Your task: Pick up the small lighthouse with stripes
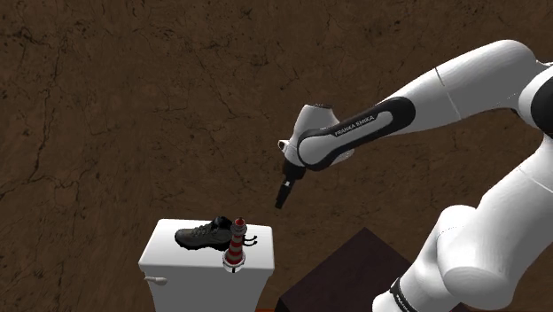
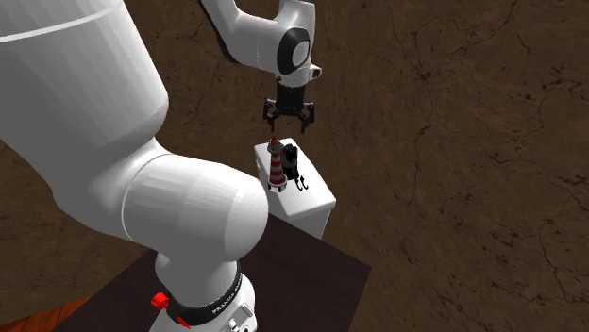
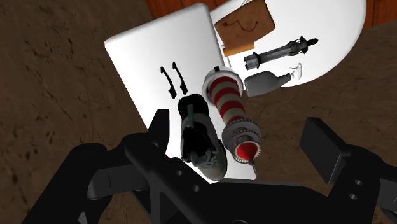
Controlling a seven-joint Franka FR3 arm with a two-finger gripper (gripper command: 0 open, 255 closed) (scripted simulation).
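The small lighthouse (image 1: 235,244) has red and white stripes and a red top. It stands upright on a white tank lid (image 1: 168,253), beside a dark shoe (image 1: 203,235). My black gripper (image 1: 284,195) hangs in the air above and to the shoulder view's right of them, touching nothing. In the second exterior view the gripper (image 2: 288,118) is just above the lighthouse (image 2: 276,165) and the shoe (image 2: 292,160). In the wrist view the fingers (image 3: 160,130) stand wide apart, with the lighthouse (image 3: 231,108) and the shoe (image 3: 197,137) close below between them. The gripper (image 3: 238,127) is open.
A brown, cracked floor lies around the tank. Beyond the tank (image 3: 146,57) a round white surface (image 3: 331,44) carries a tan card (image 3: 245,24), a dark tool (image 3: 280,51) and a pale bottle (image 3: 270,81). My dark stand (image 1: 346,275) sits close to the tank.
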